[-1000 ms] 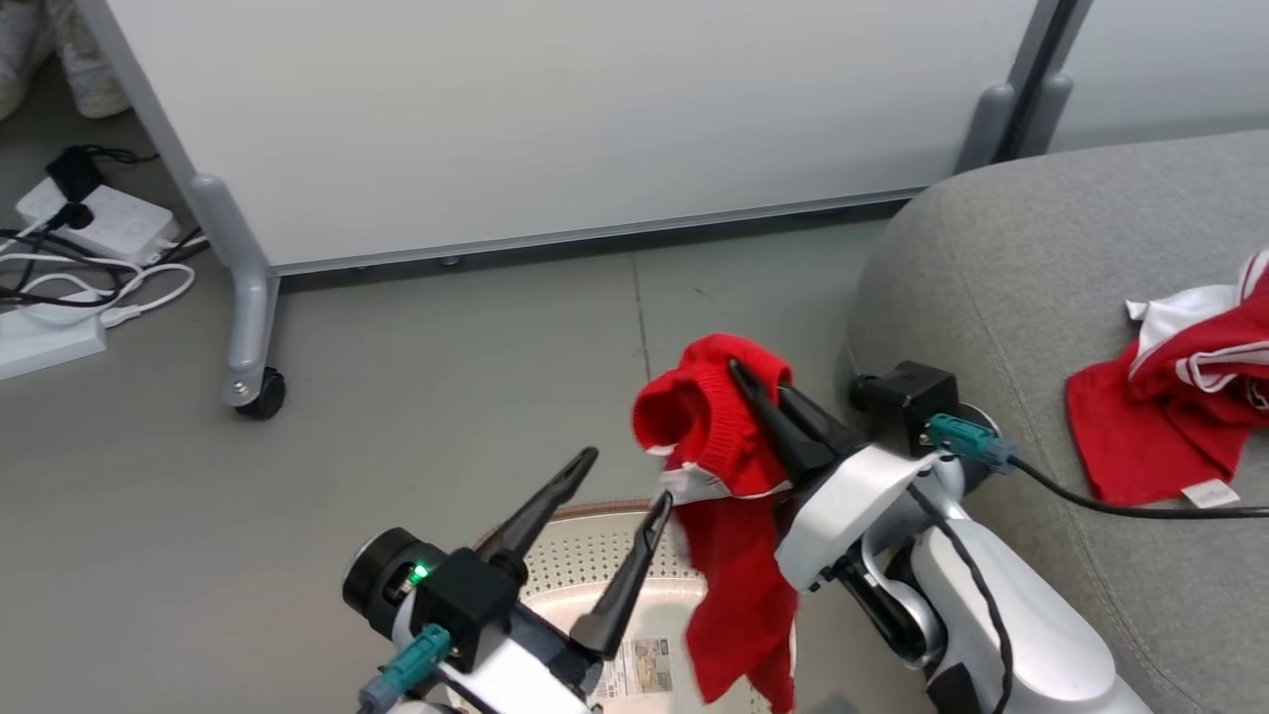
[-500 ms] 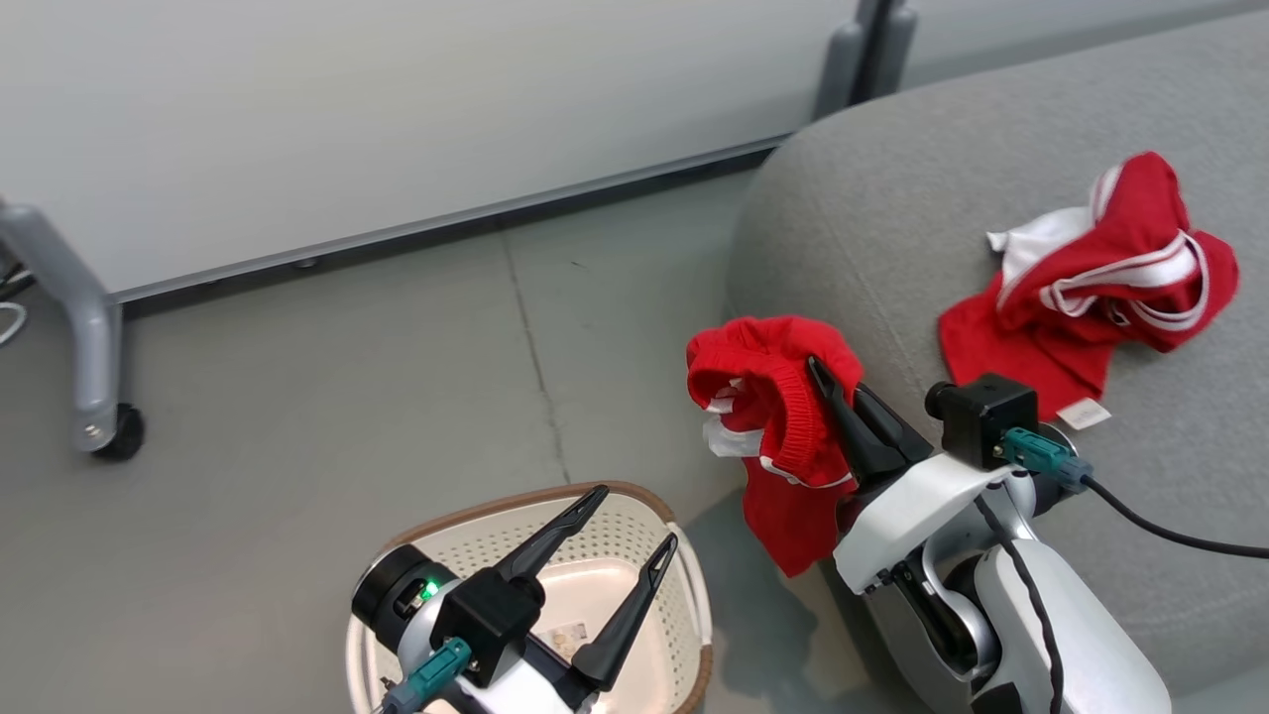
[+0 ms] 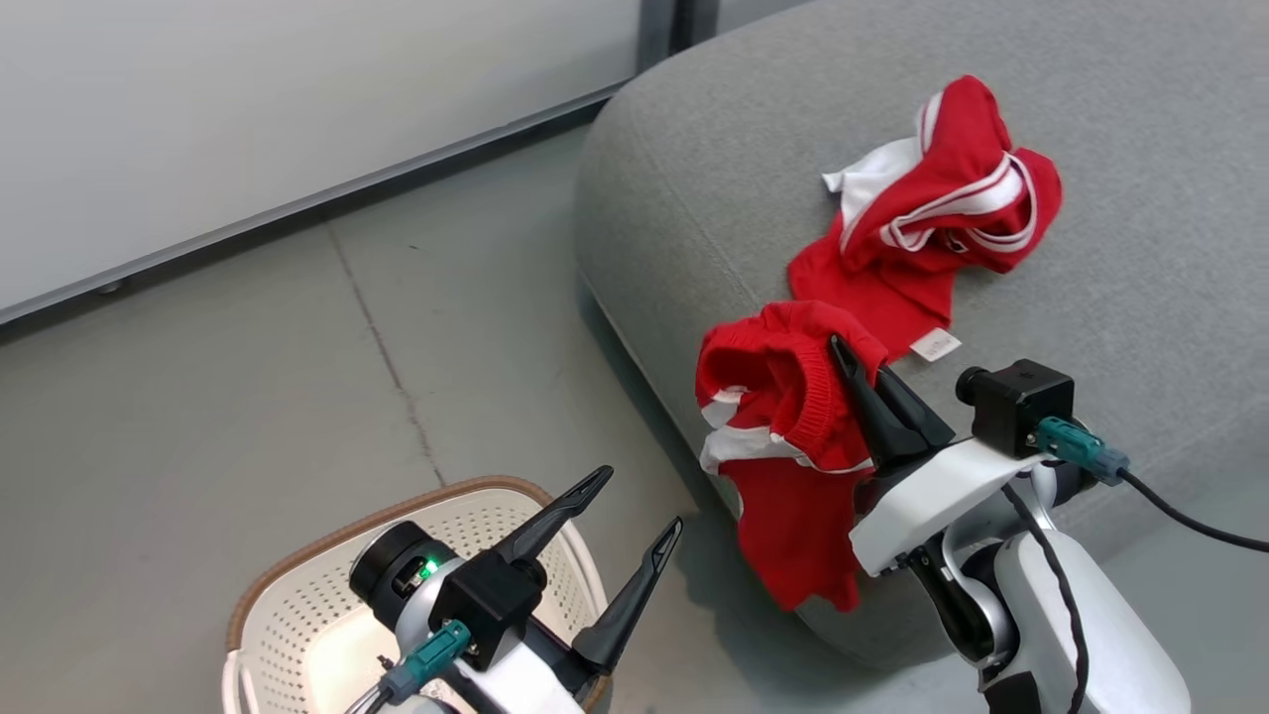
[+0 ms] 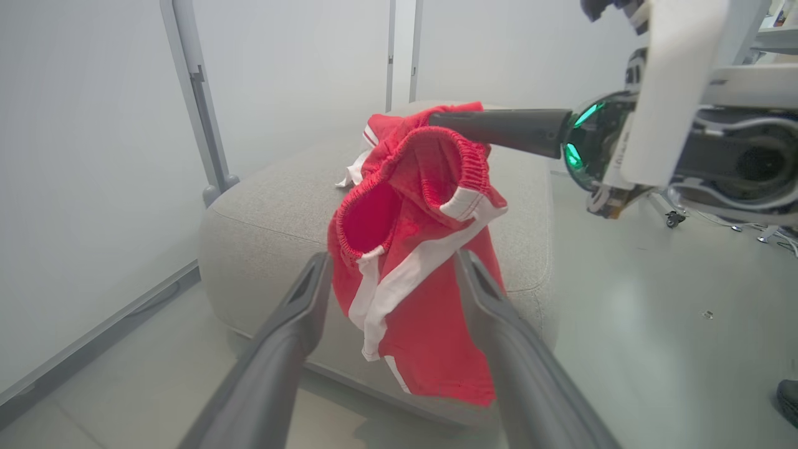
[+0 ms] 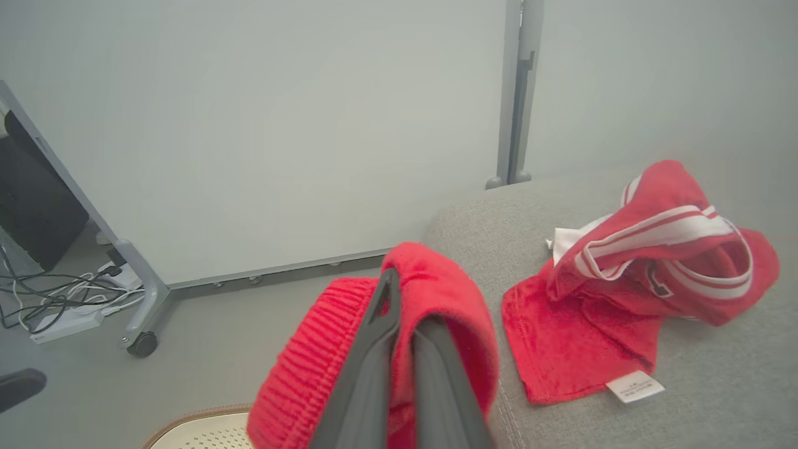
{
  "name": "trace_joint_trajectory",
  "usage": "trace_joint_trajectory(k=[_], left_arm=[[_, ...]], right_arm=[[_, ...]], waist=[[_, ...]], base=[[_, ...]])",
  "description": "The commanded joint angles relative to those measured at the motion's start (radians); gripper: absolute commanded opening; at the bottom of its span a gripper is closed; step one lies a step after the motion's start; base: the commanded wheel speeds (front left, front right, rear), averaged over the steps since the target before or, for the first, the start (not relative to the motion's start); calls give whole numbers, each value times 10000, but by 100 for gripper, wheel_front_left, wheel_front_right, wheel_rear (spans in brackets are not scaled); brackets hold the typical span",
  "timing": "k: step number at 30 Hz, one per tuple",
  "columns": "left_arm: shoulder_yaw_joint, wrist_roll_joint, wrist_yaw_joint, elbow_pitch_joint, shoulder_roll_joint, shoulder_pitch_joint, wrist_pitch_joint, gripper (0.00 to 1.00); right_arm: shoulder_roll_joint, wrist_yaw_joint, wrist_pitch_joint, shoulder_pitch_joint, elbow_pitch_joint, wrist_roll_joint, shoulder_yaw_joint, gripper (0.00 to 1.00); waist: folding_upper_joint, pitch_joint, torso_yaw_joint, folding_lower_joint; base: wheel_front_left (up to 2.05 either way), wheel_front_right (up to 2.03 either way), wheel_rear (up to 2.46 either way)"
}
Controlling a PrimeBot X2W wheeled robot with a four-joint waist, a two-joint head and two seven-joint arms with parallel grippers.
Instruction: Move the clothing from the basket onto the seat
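Note:
My right gripper (image 3: 855, 363) is shut on a red garment with white stripes (image 3: 783, 436) that hangs in the air at the grey seat's (image 3: 1140, 248) left edge. In the left wrist view this clothing (image 4: 411, 262) dangles from the right gripper (image 4: 436, 118) just in front of the seat (image 4: 249, 224). A second red and white garment (image 3: 922, 228) lies crumpled on the seat; the right wrist view shows it (image 5: 642, 280) beyond the held cloth (image 5: 449, 293). The white basket (image 3: 297, 615) with a brown rim sits on the floor at lower left. My left gripper (image 3: 639, 501) is open above it, holding nothing.
A white wheeled partition panel (image 3: 248, 119) stands behind the floor area, with a grey caster leg (image 5: 140, 293) and cables with a power strip (image 5: 56, 305) to its left. Grey floor (image 3: 248, 377) lies between the basket and the seat.
The head camera has swung right, so the seat fills more of the view. My right gripper carried the garment from over the basket to the seat's edge. The left gripper stays open.

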Motion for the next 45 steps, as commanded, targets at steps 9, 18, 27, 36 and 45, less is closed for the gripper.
trace_joint_trajectory(k=[9, 18, 27, 36, 45], left_arm=[[114, -123, 35, -347, 219, -377, 195, 100], [227, -60, -59, -898, 559, -1129, 383, 100], [327, 66, -185, -1393, 990, -2037, 537, 100], [233, 145, -235, -1810, 1300, -2671, 687, 100], [57, 115, -261, -2013, 1555, -3027, 784, 100]], right_arm=[[-46, 6, -269, -1121, -136, -79, -587, 0], [-530, 5, -567, -4040, -108, -852, -1926, 0], [-1649, 5, -945, -6817, 1430, -1064, -3175, 0], [-2021, 5, -1685, -7394, 4017, -1172, -3559, 0], [-1571, 5, -2108, -7002, 6431, -763, -3686, 0]], waist=[[0, 425, -421, 0], [0, 1119, -6, 0], [0, 2240, 545, 0], [0, 3410, 834, 0], [0, 4315, 1023, 0]], base=[[0, 0, 0], [0, 0, 0], [0, 0, 0], [0, 0, 0], [0, 0, 0]])
